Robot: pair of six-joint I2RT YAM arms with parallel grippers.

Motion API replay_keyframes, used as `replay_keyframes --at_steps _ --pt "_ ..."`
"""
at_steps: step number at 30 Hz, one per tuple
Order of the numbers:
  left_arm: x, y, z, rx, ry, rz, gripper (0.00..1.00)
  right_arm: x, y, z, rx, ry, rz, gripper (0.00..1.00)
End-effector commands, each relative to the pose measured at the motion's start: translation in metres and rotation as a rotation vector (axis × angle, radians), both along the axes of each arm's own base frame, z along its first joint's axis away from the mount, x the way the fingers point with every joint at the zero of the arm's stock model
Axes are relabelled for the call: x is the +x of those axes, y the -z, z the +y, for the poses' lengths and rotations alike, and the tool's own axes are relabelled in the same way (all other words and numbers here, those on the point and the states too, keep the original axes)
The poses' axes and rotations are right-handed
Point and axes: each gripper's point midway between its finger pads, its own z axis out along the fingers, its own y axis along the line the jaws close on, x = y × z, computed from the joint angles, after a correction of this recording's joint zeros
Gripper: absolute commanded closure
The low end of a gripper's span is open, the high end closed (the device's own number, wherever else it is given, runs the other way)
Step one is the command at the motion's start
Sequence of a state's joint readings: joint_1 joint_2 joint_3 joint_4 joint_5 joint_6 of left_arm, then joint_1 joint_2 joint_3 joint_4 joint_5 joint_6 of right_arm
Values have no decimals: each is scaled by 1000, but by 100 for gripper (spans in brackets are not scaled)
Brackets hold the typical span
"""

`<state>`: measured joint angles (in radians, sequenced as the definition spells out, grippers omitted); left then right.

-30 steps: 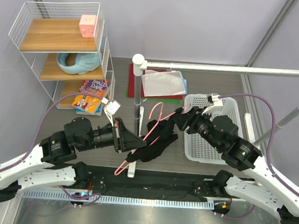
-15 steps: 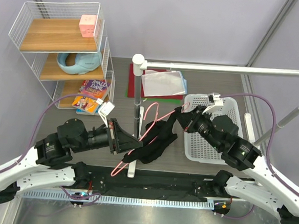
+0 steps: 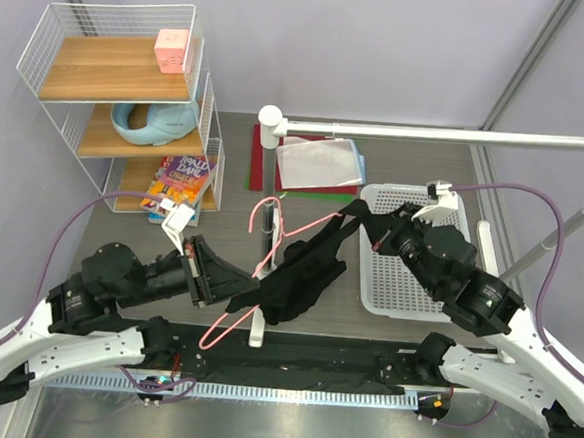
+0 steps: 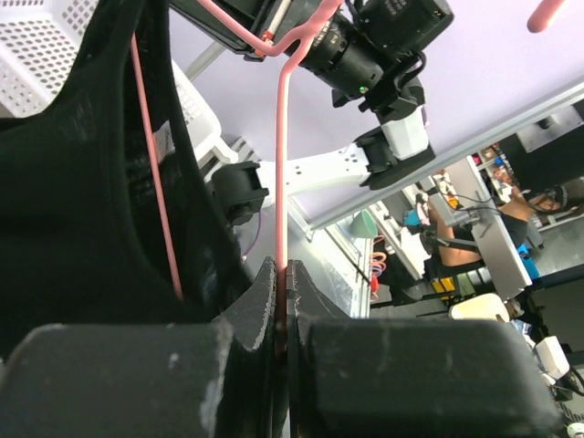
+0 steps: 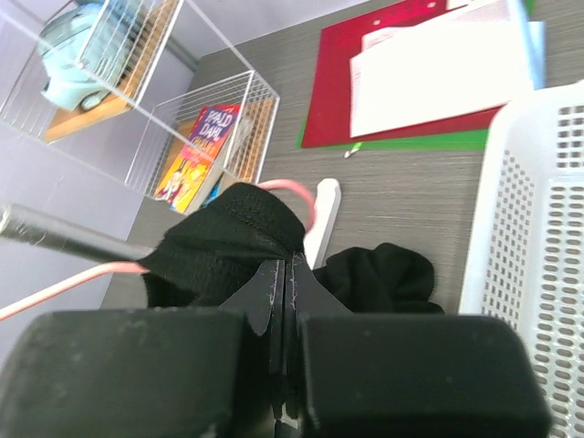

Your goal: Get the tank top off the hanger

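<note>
The black tank top (image 3: 303, 275) hangs stretched on the pink hanger (image 3: 226, 325) in mid-air beside the white pole. My left gripper (image 3: 249, 298) is shut on the hanger's shoulder wire; the left wrist view shows the pink wire (image 4: 281, 182) pinched between the jaws (image 4: 281, 274), with the tank top (image 4: 73, 228) to the left. My right gripper (image 3: 360, 221) is shut on the tank top's upper strap. In the right wrist view the jaws (image 5: 285, 265) clamp black fabric (image 5: 228, 233), and the hanger (image 5: 297, 189) curves just behind it.
A white pole (image 3: 266, 177) with a horizontal rail (image 3: 428, 134) stands in the middle. A white basket (image 3: 368, 303) sits at the right. A wire shelf rack (image 3: 122, 67) with books stands at the left. Red and green folders (image 3: 258, 172) with papers lie at the back.
My left gripper has drawn back to the left with the hanger. My right gripper has moved right with the strap. The tank top is stretched out more between them.
</note>
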<state>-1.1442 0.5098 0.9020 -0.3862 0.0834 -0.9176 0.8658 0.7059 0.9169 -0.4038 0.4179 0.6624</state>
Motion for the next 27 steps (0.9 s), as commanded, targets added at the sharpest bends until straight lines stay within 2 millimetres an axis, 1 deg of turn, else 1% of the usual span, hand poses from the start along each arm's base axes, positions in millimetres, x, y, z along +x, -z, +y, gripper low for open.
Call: replay_keyframes --at_steps 1,3,8,11,12,15,19,20,21,22,23,24,27 --pt "-3 -13 9 -74 -9 -15 100 10 -16 -23 16 144 -8 99" --pt "-4 -12 14 -85 -13 -18 100 11 -13 -27 5 167 5 99" --pt "-6 -7 18 -76 -15 -16 100 15 -15 -35 1 225 12 99" --pt "-11 -12 20 -100 8 -33 100 16 -12 -36 -14 238 25 99" --pt "-15 -14 19 -107 32 -41 100 17 -11 -37 -20 244 26 99" --pt "-22 -18 17 -110 77 -61 100 19 -11 -32 -35 228 34 99" --pt "-26 -18 14 -95 107 -76 100 23 -9 -22 -63 209 56 99" --pt "-27 -19 13 -96 114 -79 100 24 -13 -19 -59 199 55 99" --pt "-26 -19 12 -90 114 -79 100 22 -15 -12 -66 160 56 99" --pt "-24 -15 10 -65 108 -78 100 22 -18 -7 -69 135 50 99" --pt "-22 -9 9 -32 103 -62 100 21 -27 -2 -54 106 33 99" --pt "-21 -9 10 -23 95 -62 100 20 -32 -1 -54 94 24 99" --pt "-21 -9 6 -24 102 -66 100 18 -36 -13 -57 132 22 99"
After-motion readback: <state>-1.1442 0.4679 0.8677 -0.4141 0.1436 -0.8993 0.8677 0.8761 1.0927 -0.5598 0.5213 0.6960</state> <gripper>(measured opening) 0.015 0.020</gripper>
